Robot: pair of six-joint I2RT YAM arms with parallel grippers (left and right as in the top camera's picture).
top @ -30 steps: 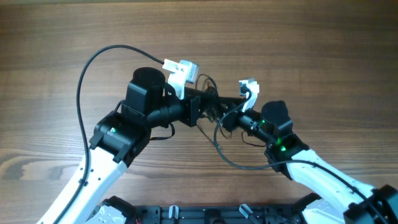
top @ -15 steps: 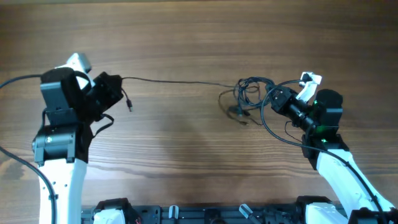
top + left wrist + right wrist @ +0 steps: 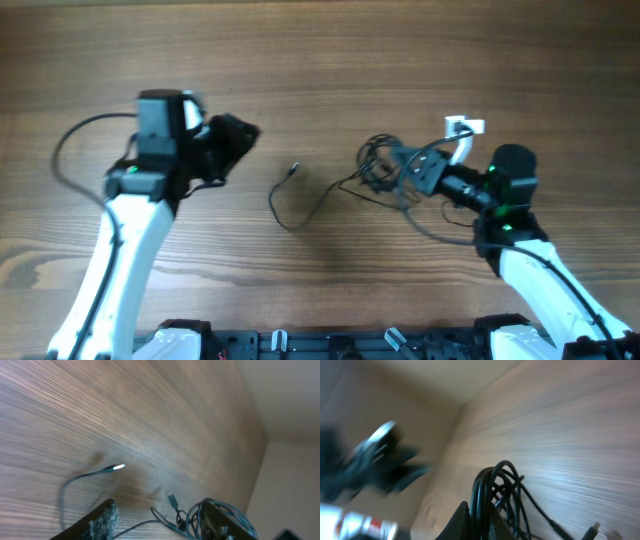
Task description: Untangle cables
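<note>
The right jaws are clamped on the tangle (image 3: 382, 168) of cables, probably to anchor it (the knot bunches just ahead of them). The left jaws stand parted and empty. 1 cable's loose end (image 3: 274, 205) lies on the counter (image 3: 320, 60) between both jaws, still running into the tangle.
</note>
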